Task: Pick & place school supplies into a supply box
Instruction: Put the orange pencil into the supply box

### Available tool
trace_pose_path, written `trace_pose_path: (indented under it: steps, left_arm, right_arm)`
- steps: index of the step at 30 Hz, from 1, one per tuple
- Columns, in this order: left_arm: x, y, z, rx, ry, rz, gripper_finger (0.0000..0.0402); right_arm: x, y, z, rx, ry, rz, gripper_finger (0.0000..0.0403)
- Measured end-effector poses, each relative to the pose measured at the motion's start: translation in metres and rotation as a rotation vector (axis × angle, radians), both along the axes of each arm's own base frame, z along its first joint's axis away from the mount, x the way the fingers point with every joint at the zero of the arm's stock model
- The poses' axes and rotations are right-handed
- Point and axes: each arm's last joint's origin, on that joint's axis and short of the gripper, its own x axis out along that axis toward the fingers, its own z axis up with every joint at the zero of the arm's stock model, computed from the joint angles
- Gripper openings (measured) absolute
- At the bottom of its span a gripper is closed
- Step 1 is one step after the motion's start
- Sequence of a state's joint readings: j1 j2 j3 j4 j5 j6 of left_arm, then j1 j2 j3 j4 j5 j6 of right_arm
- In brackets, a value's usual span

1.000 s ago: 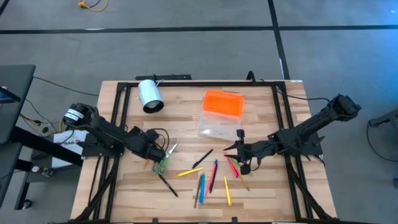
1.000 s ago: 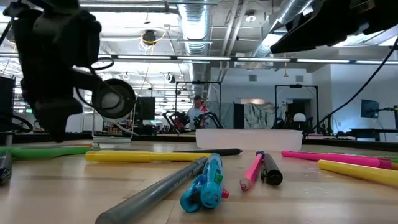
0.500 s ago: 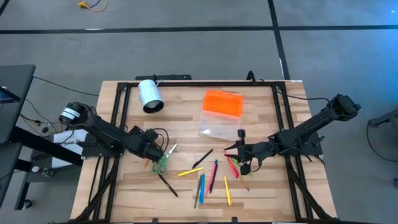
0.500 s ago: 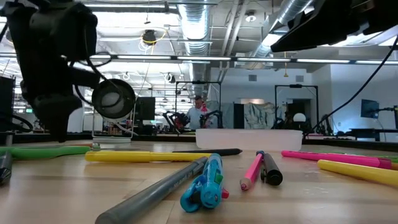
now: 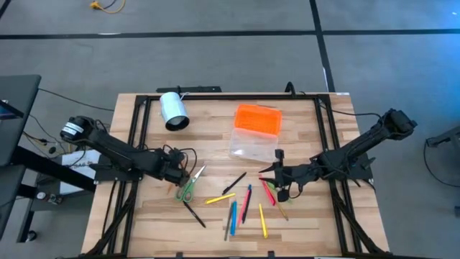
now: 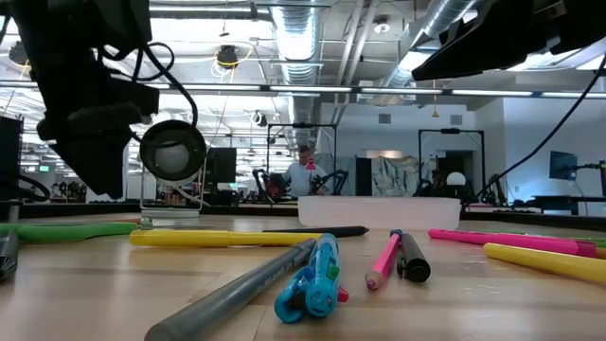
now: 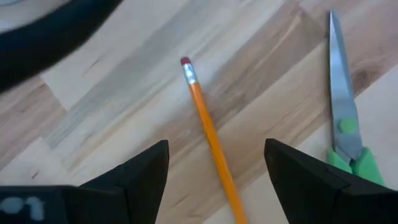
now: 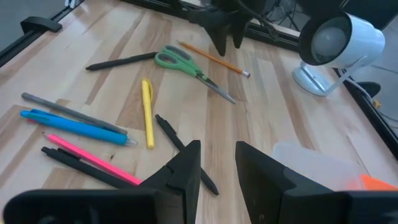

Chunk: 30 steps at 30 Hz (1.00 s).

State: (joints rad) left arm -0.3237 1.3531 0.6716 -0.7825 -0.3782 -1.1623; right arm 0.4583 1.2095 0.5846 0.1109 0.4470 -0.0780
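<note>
The left end effector (image 7: 216,171) hangs part-open and empty over an orange pencil (image 7: 210,134), scissors (image 7: 345,127) beside it. At the tabletop's (image 5: 215,137) four o'clock, the right end effector (image 8: 217,158) waits part-open, holding nothing.

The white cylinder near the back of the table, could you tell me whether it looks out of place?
Yes: the white cylinder stands on its round base on the table, well behind the scattered pens, its open end facing them. It resembles a small lamp, not a school supply.
</note>
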Motion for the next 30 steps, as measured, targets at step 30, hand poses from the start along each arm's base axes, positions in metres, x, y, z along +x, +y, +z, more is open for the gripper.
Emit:
trace_pose_path:
  steps: [30]
  left_arm:
    - [0.002, -0.001, -0.036, -0.076, 0.115, -0.048, 0.0252]
  right_arm:
    - [-0.005, 0.010, -0.001, 0.021, 0.006, 0.036, 0.0098]
